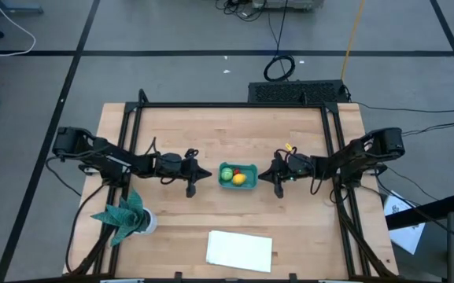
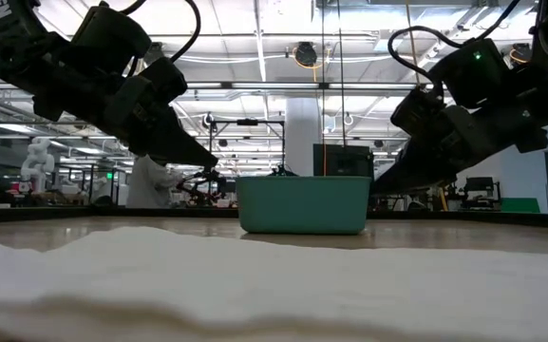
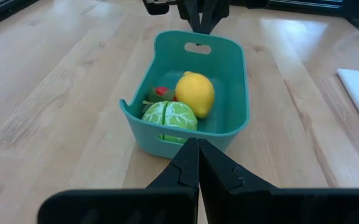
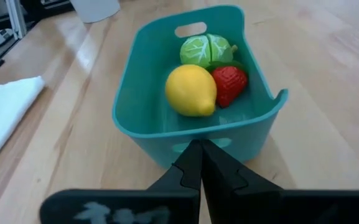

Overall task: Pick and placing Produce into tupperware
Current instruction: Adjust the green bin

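So the teal tupperware (image 1: 238,176) sat right in the middle of the wooden tabletop (image 1: 234,130), a shallow rounded-corner tub with a slot handle cut into each short end. All three pieces of produce were inside it: the green round one (image 4: 206,49) with pale veins like a cabbage, the yellow lemon (image 4: 191,91) touching it, and the little red strawberry-looking one (image 4: 229,83) tucked against both.

The left gripper (image 1: 204,175) was just left of the tub and the right gripper (image 1: 263,175) just right of it, each pointing at a short end, fingers clenched together on nothing.

Other stuff around: a teal leafy plant in a white pot (image 1: 126,216) at the near left, and a flat white cloth (image 1: 240,250) near the front edge, well apart from the tub. Nothing stood between the grippers and the tub.
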`<state>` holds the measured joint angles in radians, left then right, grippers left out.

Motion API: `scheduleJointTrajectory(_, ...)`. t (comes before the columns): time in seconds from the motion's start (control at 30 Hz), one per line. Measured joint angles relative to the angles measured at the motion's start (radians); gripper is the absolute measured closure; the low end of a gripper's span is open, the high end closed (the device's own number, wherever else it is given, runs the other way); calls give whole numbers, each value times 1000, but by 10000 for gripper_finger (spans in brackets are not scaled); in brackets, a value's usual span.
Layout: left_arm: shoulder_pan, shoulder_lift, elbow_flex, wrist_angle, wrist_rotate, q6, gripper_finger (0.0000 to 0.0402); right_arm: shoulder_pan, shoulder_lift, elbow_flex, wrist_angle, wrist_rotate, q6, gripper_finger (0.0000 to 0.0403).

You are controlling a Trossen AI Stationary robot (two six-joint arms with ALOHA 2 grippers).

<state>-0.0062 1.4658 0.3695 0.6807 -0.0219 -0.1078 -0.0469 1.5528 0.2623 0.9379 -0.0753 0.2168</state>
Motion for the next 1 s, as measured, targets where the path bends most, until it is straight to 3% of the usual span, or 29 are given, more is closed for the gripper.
scheduleJointTrajectory(1.0,0,0,0,0,6,3,401,-63,0,27,7,-31,-34,403)
